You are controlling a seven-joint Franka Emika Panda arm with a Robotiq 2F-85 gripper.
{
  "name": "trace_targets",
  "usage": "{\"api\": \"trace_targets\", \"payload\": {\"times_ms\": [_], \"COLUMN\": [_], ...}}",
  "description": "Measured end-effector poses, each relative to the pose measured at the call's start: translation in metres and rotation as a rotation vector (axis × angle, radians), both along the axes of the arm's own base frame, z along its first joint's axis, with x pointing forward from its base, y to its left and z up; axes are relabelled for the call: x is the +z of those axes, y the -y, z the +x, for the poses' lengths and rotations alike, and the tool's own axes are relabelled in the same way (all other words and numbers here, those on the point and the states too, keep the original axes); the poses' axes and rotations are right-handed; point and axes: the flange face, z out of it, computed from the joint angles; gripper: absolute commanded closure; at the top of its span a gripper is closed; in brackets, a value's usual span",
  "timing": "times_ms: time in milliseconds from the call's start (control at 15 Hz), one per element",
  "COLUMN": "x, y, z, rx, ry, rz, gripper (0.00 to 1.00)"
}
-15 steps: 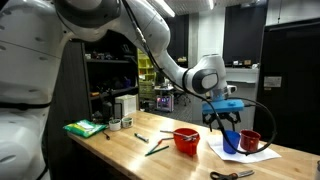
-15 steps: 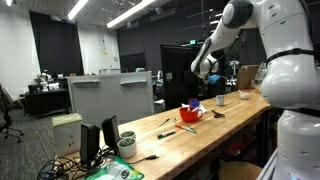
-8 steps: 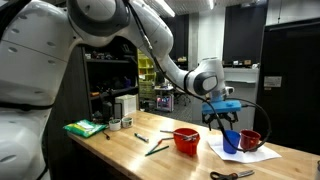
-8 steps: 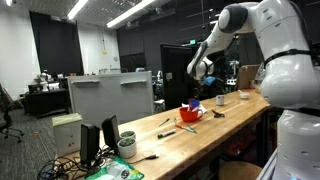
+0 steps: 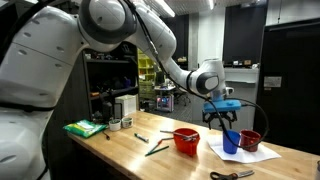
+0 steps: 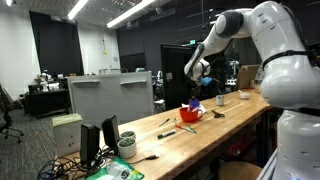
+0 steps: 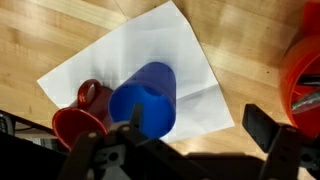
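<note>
The claw (image 5: 222, 120) hangs in the air with its jaws spread wide, and it holds nothing. Directly under it stands a blue cup (image 5: 231, 141), upright, with a clear gap between the fingertips and the rim. In the wrist view this cup (image 7: 150, 98) is not centred between the two fingers; it sits closer to one of them. The cup stands on a white sheet of paper (image 5: 255, 154) that lies flat on the wooden worktop (image 5: 120, 155). Just beside the cup, also on the sheet, is a red mug (image 5: 250, 139); in the wrist view the two seem to touch, but I cannot tell this for sure. On the other side of the cup, off the paper, stands a red bowl (image 5: 186, 141). Near the front edge of the worktop lies a pair of scissors (image 5: 232, 175). Well apart, at the far end, there is a green pack (image 5: 85, 128).
</note>
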Motion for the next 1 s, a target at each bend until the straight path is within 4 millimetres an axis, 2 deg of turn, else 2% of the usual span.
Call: {"api": "trace_targets", "payload": {"times_ms": [333, 1000], "x": [-0.002, -0.014], "y": [-0.002, 0.01], "z": [0.012, 0.022], "rx": [0.01, 0.012], "ry": [-0.027, -0.076], "rz": [0.015, 0.034], "gripper": [0.0, 0.0]}}
